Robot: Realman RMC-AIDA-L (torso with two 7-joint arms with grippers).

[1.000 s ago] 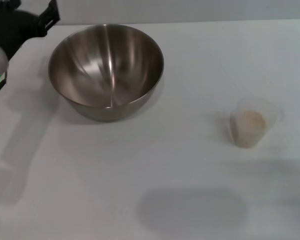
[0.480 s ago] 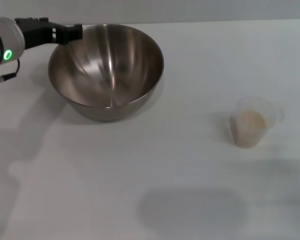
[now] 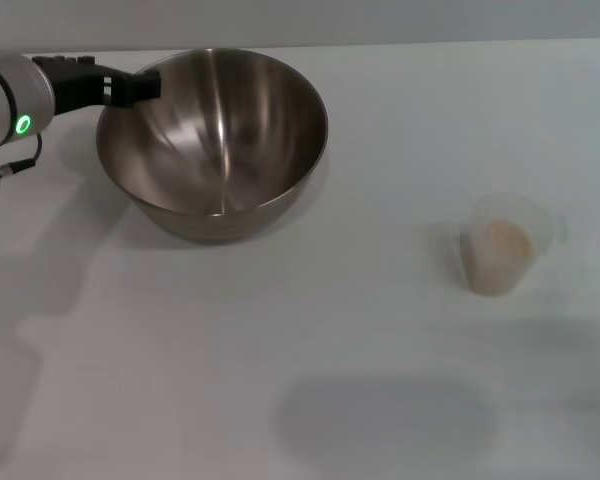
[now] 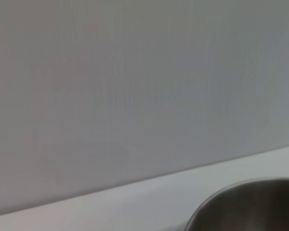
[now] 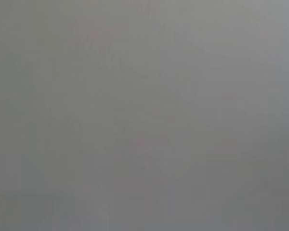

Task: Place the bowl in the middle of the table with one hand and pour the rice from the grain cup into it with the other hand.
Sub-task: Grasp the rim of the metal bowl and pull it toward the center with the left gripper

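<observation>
The shiny steel bowl [image 3: 212, 140] stands upright on the white table [image 3: 330, 340] at the far left. My left gripper [image 3: 146, 85] reaches in from the left and is at the bowl's far-left rim. A bit of that rim also shows in the left wrist view [image 4: 250, 207]. The clear grain cup [image 3: 507, 243] stands upright at the right, apart from the bowl, with pale rice [image 3: 504, 242] inside it. My right gripper is out of view; the right wrist view shows only plain grey.
A grey wall [image 3: 380, 20] runs behind the table's far edge. A soft shadow [image 3: 385, 415] lies on the table near the front.
My left arm has swung in from the far-left corner to the bowl's rim and is still moving there. The bowl and the cup have not moved.
</observation>
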